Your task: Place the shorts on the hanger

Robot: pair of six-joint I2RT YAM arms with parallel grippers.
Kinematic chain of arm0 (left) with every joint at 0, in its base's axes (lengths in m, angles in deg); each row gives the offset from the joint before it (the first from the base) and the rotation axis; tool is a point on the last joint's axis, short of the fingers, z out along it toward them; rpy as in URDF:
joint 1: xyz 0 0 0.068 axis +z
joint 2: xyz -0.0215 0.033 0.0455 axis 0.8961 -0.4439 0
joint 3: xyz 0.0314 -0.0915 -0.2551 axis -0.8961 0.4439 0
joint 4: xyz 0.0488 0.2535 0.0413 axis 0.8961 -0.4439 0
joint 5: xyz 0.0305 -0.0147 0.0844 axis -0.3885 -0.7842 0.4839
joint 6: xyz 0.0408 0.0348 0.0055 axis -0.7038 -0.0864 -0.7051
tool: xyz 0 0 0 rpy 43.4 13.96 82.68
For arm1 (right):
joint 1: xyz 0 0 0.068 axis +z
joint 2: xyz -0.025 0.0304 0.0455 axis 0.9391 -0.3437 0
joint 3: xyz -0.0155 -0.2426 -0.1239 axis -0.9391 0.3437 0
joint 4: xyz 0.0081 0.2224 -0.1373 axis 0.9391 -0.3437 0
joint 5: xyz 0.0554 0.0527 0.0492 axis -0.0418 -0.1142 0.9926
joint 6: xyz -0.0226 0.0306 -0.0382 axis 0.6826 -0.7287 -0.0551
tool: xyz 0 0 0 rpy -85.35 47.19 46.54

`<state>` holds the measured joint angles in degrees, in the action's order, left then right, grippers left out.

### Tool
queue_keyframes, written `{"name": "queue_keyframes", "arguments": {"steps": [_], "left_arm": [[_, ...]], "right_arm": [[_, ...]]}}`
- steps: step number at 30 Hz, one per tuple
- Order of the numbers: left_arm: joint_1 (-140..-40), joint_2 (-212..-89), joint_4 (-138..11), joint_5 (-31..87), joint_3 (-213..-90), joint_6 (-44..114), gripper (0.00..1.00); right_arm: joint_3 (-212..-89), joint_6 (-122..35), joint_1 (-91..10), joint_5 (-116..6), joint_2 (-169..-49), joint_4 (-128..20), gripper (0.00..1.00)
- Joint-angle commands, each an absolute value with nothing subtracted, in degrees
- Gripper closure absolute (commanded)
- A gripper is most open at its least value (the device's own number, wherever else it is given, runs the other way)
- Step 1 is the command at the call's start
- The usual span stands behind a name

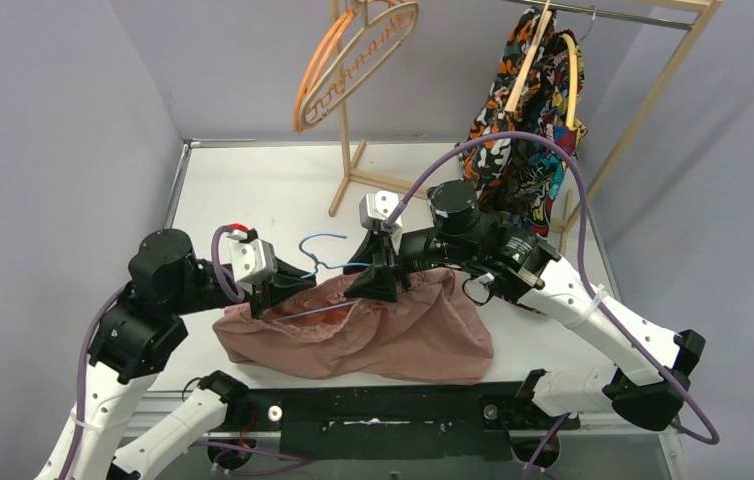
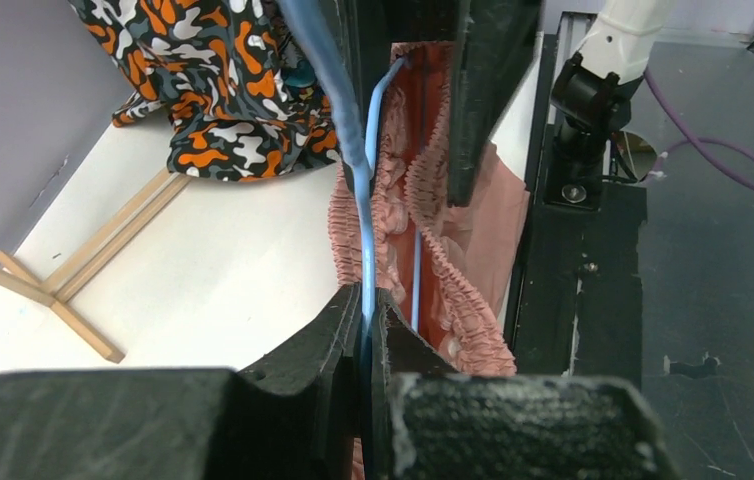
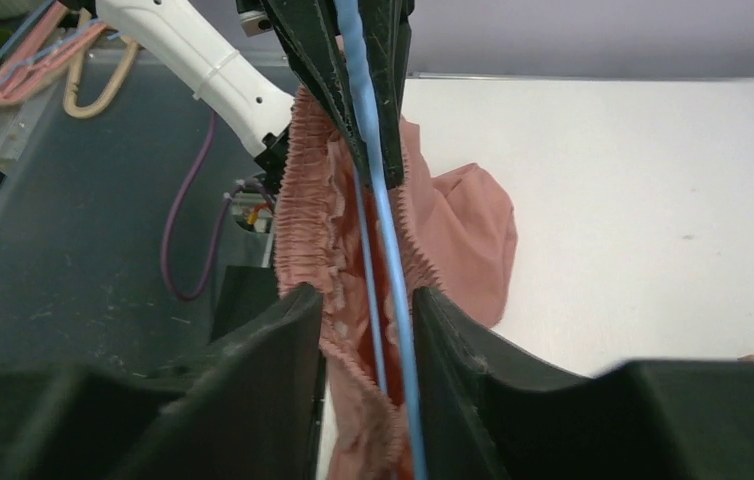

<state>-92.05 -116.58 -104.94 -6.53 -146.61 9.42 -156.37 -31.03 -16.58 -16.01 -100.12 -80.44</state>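
1. The shorts (image 1: 383, 335) lie crumpled on the white table (image 1: 253, 190), close to its near edge and about midway between my two arms. The legs spread toward the right. The gathered waistband is on the left and is raised off the surface.
2. The hanger (image 2: 366, 250) sits at the waistband. In both wrist views, one run of its blue wire lies along the gathered elastic. A second, thinner run shows inside the waist opening, against the darker inner fabric. In the top view the small hook stands clear of the cloth, just beyond the waistband toward the far left.
3. The left gripper (image 2: 370, 310) is at the left end of the waistband. Its jaws are pinched tight on the hanger wire, with no gap visible beside it.
4. The right gripper (image 3: 366, 297) is at the right end of the waistband and faces the left one. Its jaws stand partly apart and straddle both the elastic and the wire. The fabric fills most of the gap. The thicker wire lies beside the inner face of one finger. I cannot tell whether the pads press on either.
5. The two grippers are near each other, and the wire spans the space between them.
6. A black base plate (image 1: 383, 410) lies just near of the shorts.
7. A wooden stand (image 1: 344, 150) rises at the far centre of the table.
8. A patterned garment (image 1: 523, 120) hangs from a wooden rack (image 1: 652, 100) at the far right, well apart from the shorts.
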Motion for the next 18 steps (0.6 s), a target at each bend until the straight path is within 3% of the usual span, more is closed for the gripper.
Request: {"name": "queue_keyframes", "arguments": {"steps": [1,4,5,9,10,18], "left_arm": [[-91.9,-115.8,-100.0,-8.9,-147.7,10.7,1.0],[-91.8,-115.7,-102.8,-5.5,-149.6,10.7,0.96],[-91.9,-115.9,-103.8,-4.6,-150.3,10.9,0.86],[-92.0,-116.5,-107.8,-5.4,-153.6,11.5,0.41],[-92.2,-116.3,-108.3,-5.9,-154.0,11.5,0.35],[-92.3,-113.0,-114.5,-10.4,-153.8,3.1,0.34]], "right_arm": [[-157.3,-30.6,-16.4,-16.8,-98.5,-76.6,0.72],[-154.6,-31.6,-16.4,-15.8,-96.2,-73.5,0.95],[-153.5,-32.2,-16.4,-15.4,-95.4,-72.4,1.0],[-149.0,-33.0,-16.5,-14.5,-91.6,-69.2,1.0],[-148.4,-32.9,-16.4,-14.5,-90.8,-69.0,1.0],[-147.4,-30.4,-16.5,-16.5,-85.3,-71.8,1.0]]}}
